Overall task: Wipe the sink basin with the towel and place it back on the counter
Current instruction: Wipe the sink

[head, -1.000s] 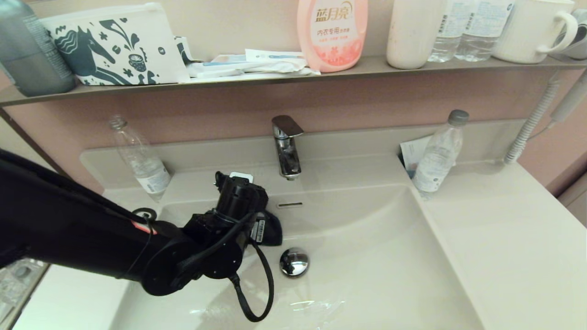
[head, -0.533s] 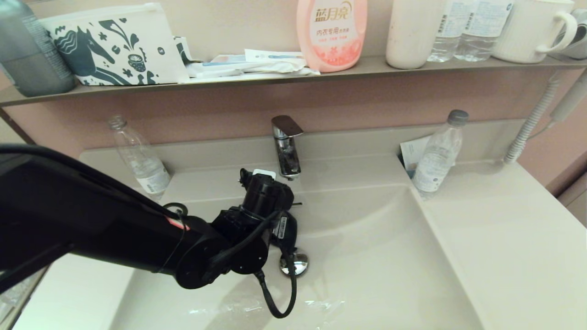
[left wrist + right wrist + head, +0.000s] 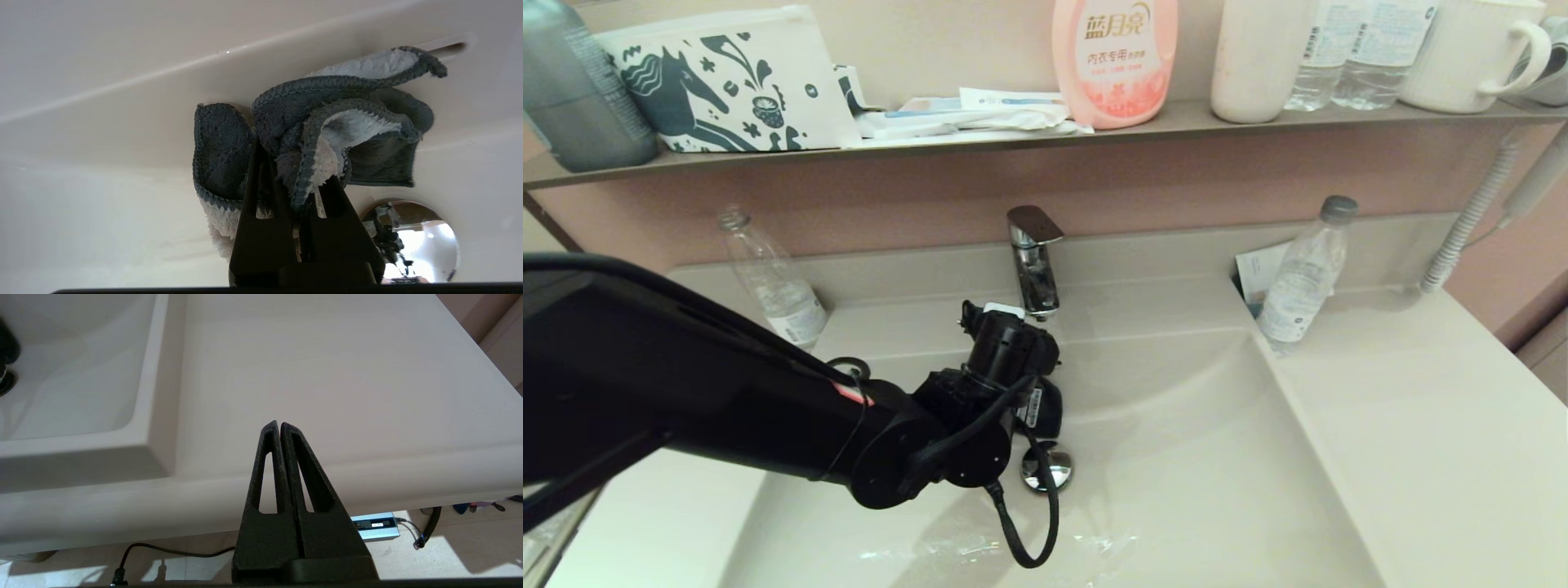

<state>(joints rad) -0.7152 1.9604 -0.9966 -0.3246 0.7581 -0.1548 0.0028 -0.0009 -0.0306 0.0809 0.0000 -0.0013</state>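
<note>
My left gripper (image 3: 292,171) is shut on the towel (image 3: 310,122), a fluffy cloth with a dark charcoal side and a pale side. The bunched towel presses against the sloping back wall of the sink basin (image 3: 102,122), just under the overflow slot (image 3: 445,47) and beside the chrome drain plug (image 3: 412,241). In the head view the left arm reaches into the sink basin (image 3: 1192,457) with its wrist over the drain plug (image 3: 1049,469), and only a dark edge of the towel (image 3: 1054,408) shows. My right gripper (image 3: 280,426) is shut and empty by the front edge of the counter (image 3: 327,367).
A chrome tap (image 3: 1033,261) stands behind the basin. Clear plastic bottles stand at the back left (image 3: 776,286) and back right (image 3: 1303,278). A wall shelf (image 3: 1013,139) above holds a horse-print pouch (image 3: 727,82), a pink bottle (image 3: 1115,57) and cups. The counter (image 3: 1421,425) lies right of the basin.
My left arm has swept to the right along the back of the basin with the towel, from left of the drain plug to over it. The last half second shows only a small shift.
</note>
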